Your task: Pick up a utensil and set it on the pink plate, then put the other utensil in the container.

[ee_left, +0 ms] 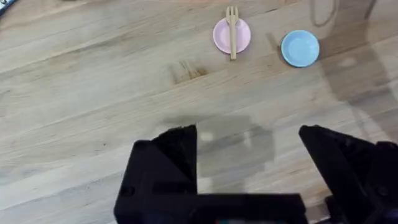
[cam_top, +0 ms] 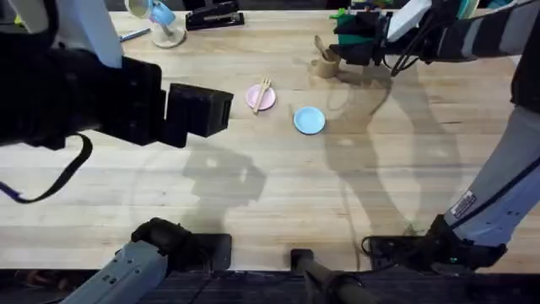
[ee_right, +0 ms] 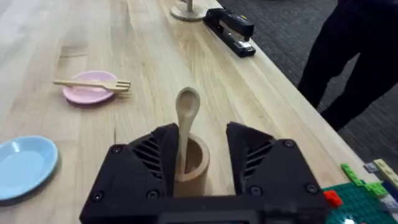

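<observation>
The pale wooden table carries everything, and the two black arms are the largest things over it. The left gripper hangs well short of the plates with its fingers spread apart and nothing between them. The right gripper sits at the far right side, its fingers apart either side of the tan-brown cylindrical container. The light wooden spoon stands in that container, bowl up and leaning slightly, with no pad visibly pressing it. Next in size, the light blue round plate lies bare, just beside the small pale pink plate, where the light wooden fork rests across, its ends overhanging the rim. Both placements look done; the likely hazard is a finger brushing the spoon or cup rim as the right arm withdraws, tipping the light container.
</observation>
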`<state>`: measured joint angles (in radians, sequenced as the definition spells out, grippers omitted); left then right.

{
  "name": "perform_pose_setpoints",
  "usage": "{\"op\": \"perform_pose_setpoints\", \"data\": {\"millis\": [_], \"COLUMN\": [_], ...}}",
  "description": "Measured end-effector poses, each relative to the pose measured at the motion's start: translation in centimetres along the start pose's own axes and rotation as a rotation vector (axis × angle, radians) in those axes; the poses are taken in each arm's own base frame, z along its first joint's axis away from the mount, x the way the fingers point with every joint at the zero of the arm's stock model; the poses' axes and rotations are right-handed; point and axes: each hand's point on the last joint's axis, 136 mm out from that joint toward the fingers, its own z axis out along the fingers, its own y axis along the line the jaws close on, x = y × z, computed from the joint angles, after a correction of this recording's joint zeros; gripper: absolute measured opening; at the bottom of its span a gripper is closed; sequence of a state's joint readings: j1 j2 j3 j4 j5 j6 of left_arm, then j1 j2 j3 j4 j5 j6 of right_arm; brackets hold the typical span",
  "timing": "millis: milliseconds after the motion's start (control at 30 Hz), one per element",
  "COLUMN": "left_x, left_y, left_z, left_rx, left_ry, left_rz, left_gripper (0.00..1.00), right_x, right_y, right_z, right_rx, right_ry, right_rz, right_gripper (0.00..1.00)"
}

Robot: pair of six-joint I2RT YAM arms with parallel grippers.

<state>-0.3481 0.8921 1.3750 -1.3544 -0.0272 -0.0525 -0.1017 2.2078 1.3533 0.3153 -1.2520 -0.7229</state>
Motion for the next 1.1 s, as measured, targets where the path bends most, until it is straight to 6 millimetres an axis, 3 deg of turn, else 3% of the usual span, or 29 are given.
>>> {"op": "perform_pose_setpoints", "data": {"millis": [233, 433, 633, 667, 733, 767, 867, 1100], "left_x": [0.0, 0.0, 0.0, 0.0, 0.0, 0.0, 0.0, 0.0], "left_y": [0.0, 0.0, 0.0, 0.0, 0.0, 0.0, 0.0, 0.0], "left_z": [0.0, 0.0, 0.0, 0.0, 0.0, 0.0, 0.0, 0.0], "left_rx": [0.000, 0.000, 0.000, 0.000, 0.000, 0.000, 0.000, 0.000], "left_ry": [0.000, 0.000, 0.000, 0.000, 0.000, 0.000, 0.000, 0.000], "left_rz": [0.000, 0.000, 0.000, 0.000, 0.000, 0.000, 0.000, 0.000], "left_gripper": [0.993, 0.993, 0.994, 0.993, 0.994, 0.995, 0.994, 0.993], "right_x": [-0.2, -0.8, -4.7, -5.5, -7.1, -7.9, -9.7, -11.7], "right_y": [0.2, 0.2, 0.0, 0.0, 0.2, 0.4, 1.2, 3.0], "right_z": [-0.1, -0.2, -0.8, -0.9, -1.0, -1.0, -0.9, -1.2], "right_rx": [-0.016, -0.016, -0.006, -0.005, -0.005, -0.007, -0.013, 0.094], "right_ry": [-0.014, -0.017, -0.035, -0.039, -0.046, -0.049, -0.038, 0.106], "right_rz": [0.086, 0.190, 0.165, 0.162, 0.155, 0.152, 0.186, 0.328], "right_gripper": [0.564, 0.586, 0.600, 0.640, 0.922, 0.975, 0.992, 0.993]}}
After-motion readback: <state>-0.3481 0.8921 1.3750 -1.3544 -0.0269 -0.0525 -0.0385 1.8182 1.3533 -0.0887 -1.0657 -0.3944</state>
